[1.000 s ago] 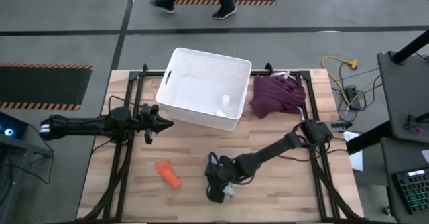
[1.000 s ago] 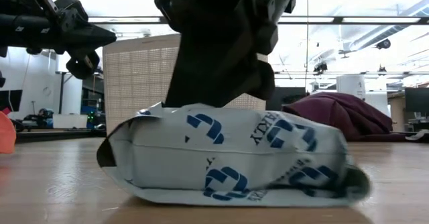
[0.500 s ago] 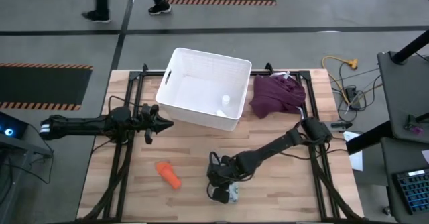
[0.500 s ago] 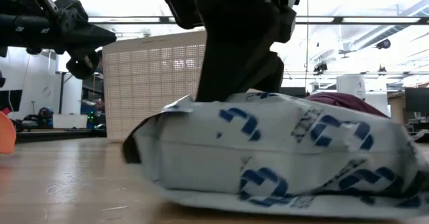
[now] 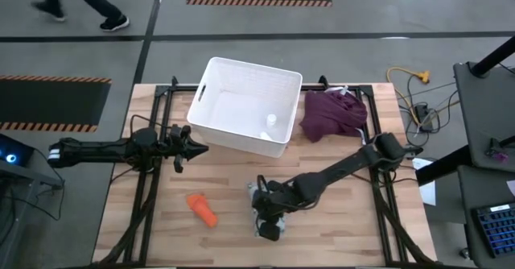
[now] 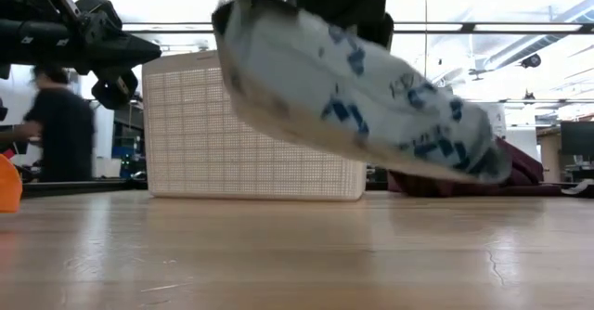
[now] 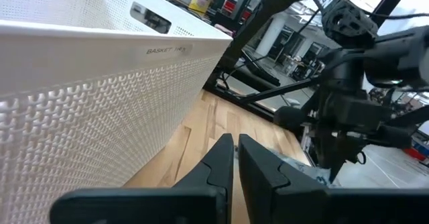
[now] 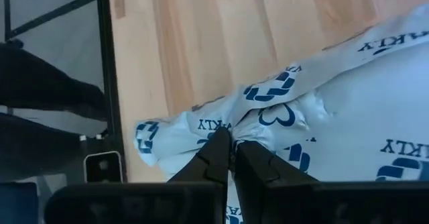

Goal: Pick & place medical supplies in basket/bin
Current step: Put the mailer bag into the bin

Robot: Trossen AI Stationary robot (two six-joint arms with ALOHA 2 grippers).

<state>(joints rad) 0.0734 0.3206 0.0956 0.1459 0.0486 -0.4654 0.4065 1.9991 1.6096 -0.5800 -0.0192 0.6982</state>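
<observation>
With the packet (image 6: 357,92) pinched in the right gripper (image 8: 228,143) and lifted off the worktop (image 5: 338,229) near its front edge, two small white items lie in the basket (image 5: 233,80); orange bottle (image 5: 203,208) remains out. Left gripper (image 7: 231,158) clenched, empty, beside the basket.

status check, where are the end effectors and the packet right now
Right end effector shut on packet, lifted clear of table. Left end effector shut, idle beside basket. Path to the basket looks open.

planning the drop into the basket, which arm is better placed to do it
Right. The right gripper is shut on the packet, which hangs clear of the table. The left gripper waits shut and empty beside the white basket.
</observation>
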